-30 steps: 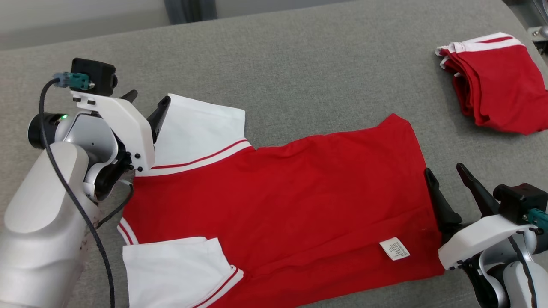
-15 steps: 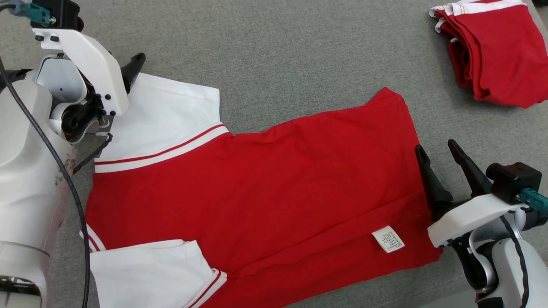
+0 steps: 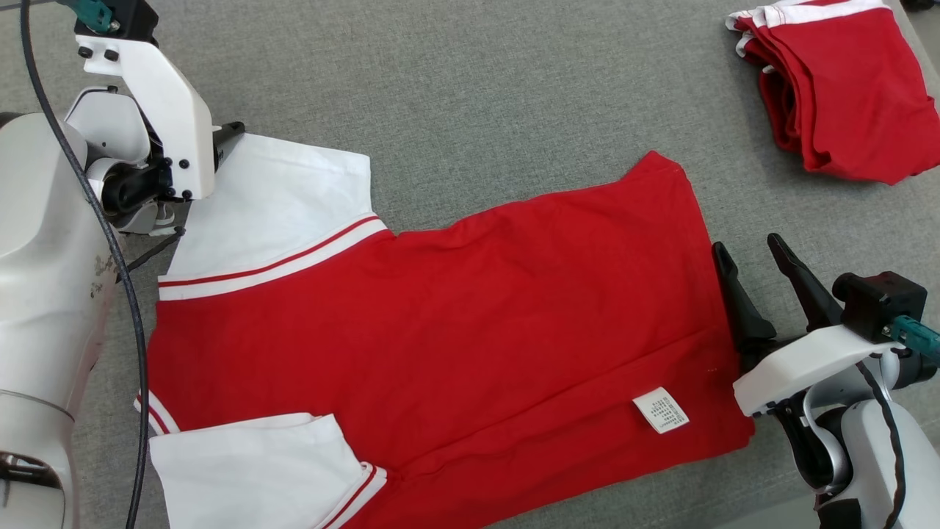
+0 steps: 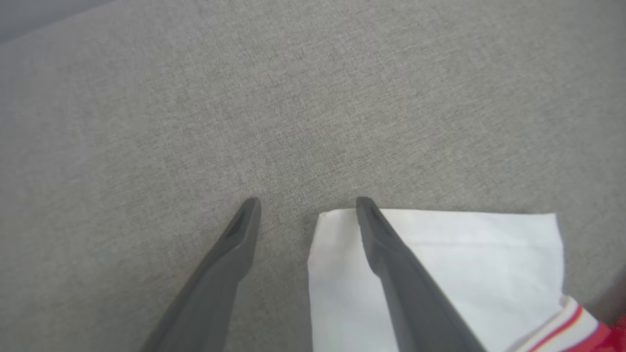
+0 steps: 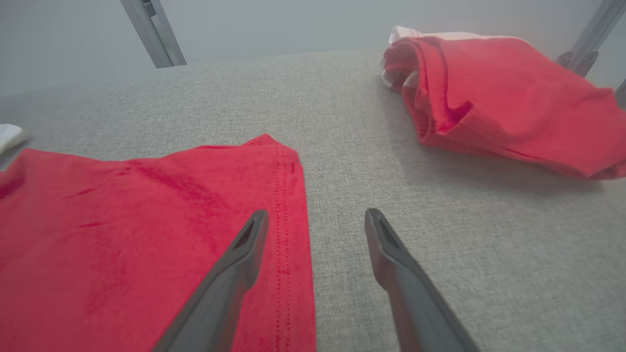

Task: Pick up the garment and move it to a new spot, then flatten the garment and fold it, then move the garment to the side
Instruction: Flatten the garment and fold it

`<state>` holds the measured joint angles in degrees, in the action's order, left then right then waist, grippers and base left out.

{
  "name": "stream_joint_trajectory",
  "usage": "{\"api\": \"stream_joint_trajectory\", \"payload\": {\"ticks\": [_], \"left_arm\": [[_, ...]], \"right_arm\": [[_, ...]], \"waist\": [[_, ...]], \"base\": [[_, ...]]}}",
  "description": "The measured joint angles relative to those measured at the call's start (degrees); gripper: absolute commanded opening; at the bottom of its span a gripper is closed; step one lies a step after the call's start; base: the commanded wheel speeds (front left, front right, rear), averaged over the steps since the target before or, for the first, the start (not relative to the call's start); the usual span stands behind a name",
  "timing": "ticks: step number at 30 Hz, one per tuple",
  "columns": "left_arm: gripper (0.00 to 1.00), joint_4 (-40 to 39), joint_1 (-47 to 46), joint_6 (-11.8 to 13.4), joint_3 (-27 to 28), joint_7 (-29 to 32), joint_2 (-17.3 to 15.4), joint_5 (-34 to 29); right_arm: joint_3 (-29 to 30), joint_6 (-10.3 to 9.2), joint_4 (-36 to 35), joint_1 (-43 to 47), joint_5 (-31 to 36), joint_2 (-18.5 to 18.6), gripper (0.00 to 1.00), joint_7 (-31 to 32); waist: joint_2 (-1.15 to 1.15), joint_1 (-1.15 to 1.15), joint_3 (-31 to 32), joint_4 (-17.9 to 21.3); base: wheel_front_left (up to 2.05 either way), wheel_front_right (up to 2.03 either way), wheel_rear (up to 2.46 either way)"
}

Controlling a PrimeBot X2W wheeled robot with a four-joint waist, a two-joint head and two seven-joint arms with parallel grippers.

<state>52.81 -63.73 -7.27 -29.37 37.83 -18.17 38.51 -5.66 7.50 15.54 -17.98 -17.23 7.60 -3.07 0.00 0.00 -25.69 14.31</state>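
Note:
The garment (image 3: 440, 316), a red shirt with white sleeves, lies spread flat on the grey surface (image 3: 477, 88). My left gripper (image 4: 308, 203) is open at the far white sleeve's corner (image 4: 464, 264): one finger is over the sleeve edge, the other over bare grey cloth. In the head view one dark fingertip (image 3: 232, 132) shows at that sleeve corner. My right gripper (image 3: 746, 244) is open at the shirt's right hem. In the right wrist view its left finger is over the red hem (image 5: 288, 205) and its right finger over the grey surface; the right gripper (image 5: 317, 212) holds nothing.
A folded pile of red and white garments (image 3: 837, 95) lies at the far right, also in the right wrist view (image 5: 499, 98). A white label (image 3: 661, 409) sits near the shirt's lower right. Metal frame legs (image 5: 151, 32) stand beyond the surface. The surface's front edge runs by my right arm.
The head camera has tilted down and shifted the picture. My left gripper has moved to the white sleeve's far corner. The right gripper has stayed by the hem.

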Motion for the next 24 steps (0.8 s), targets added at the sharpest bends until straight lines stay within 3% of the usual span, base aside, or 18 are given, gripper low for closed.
{"api": "stream_joint_trajectory", "payload": {"ticks": [10, 13, 15, 16, 17, 18, 24], "left_arm": [[1.0, -0.7, 0.1, -0.2, -1.3, 4.3, -1.4, 2.0], [0.51, -0.8, 0.1, -0.2, -1.3, 4.2, -1.9, 2.5], [0.46, -0.8, 0.0, -0.2, -1.2, 4.2, -2.3, 2.7], [0.38, -0.8, 0.0, -0.2, -1.2, 4.2, -2.4, 2.9], [0.08, -0.9, 0.0, -0.2, -1.3, 4.2, -2.4, 3.0], [0.0, -1.1, 0.0, -0.2, -1.5, 4.5, -2.5, 3.3], [0.0, -3.0, 0.5, -0.2, -2.8, 4.4, -2.9, 5.0]], "right_arm": [[-1.2, 0.0, -0.1, -0.9, 0.0, -0.2, 1.0, 0.6], [-1.6, 0.0, -0.1, -1.6, -0.2, 0.0, 1.0, 0.7], [-1.9, 0.0, -0.1, -2.0, -0.4, 0.1, 1.0, 0.8], [-2.0, 0.0, -0.2, -2.2, -0.4, 0.2, 1.0, 0.9], [-2.1, 0.0, -0.2, -2.4, -0.5, 0.3, 1.0, 1.1], [-2.1, 0.0, -0.2, -2.6, -0.5, 0.4, 1.0, 1.1], [-2.4, 0.0, 0.4, -4.8, -0.5, 0.9, 1.0, 2.1]], "waist": [[0.0, 0.0, 0.2, 0.3], [0.0, 0.0, -0.1, 0.8], [0.0, 0.0, -0.2, 1.0], [0.0, 0.0, -0.2, 1.1], [0.0, 0.0, -0.2, 1.2], [0.0, 0.0, -0.2, 1.3], [0.0, 0.0, 0.5, 1.2]], "base": [[0.0, 0.0, 0.0], [0.0, 0.0, 0.0], [0.0, 0.0, 0.0], [0.0, 0.0, 0.0], [0.0, 0.0, 0.0], [0.0, 0.0, 0.0], [0.0, 0.0, 0.0]]}}
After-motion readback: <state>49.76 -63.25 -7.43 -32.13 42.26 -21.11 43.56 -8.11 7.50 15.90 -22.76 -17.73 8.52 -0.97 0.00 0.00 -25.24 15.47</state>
